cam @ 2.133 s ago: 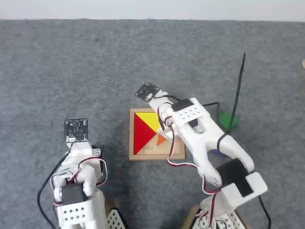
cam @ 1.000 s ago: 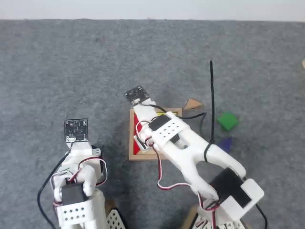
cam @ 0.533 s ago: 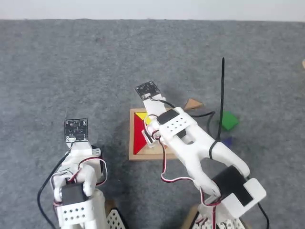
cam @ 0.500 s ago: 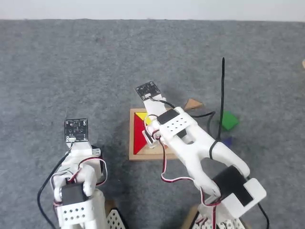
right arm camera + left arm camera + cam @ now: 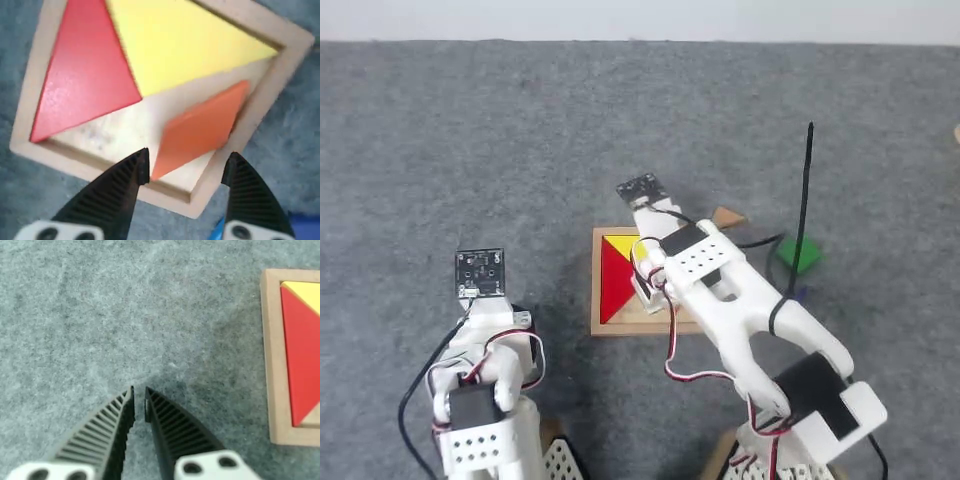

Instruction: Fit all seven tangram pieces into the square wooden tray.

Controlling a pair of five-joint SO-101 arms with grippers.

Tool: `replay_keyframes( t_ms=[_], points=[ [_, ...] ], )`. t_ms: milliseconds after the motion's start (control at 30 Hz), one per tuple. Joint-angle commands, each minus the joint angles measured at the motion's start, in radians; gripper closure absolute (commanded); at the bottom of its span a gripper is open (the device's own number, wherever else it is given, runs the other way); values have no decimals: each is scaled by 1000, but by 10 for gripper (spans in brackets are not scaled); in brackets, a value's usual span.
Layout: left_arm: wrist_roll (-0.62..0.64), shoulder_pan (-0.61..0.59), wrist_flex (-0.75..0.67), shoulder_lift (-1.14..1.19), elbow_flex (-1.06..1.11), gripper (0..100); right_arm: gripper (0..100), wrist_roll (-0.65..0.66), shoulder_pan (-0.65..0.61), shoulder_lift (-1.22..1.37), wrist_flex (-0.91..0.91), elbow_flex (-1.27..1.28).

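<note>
Right gripper (image 5: pixel 189 165) spread above tray (image 5: pixel 260 105); left gripper (image 5: pixel 139 395) pressed together over mat (image 5: pixel 100 300). Orange piece (image 5: pixel 200 127) judged light, stiff, thin, smooth: best pinched across opposite straight edges.

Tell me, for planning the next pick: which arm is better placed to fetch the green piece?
Likely right. The right gripper hangs open over the tray, with the green piece beyond its right edge; the left gripper is shut, left of it.
</note>
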Motion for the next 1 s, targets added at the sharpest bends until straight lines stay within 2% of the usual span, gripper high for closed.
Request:
replay_keyframes(
  t_ms=[0, 200, 267, 467, 667, 800, 967],
  points=[
    [-5, 6, 3, -17, -5, 964, 750, -224, 2, -31, -42, -3],
    [-5, 6, 3, -17, -5, 964, 749, -634, -21, 31, -130, -6],
    [-5, 6, 3, -17, -5, 964, 750, -689, -2, 48, -156, -6],
    [-5, 6, 3, -17, -5, 964, 769, -661, 39, 101, -156, -6],
    [-5, 6, 3, -17, -5, 964, 986, -548, 107, 105, -163, -21],
    [-5, 6, 3, -17, -5, 964, 991, -537, 166, 128, -159, -32],
    [-5, 6, 3, -17, -5, 964, 991, -497, 176, 77, -153, -34]
  ],
)
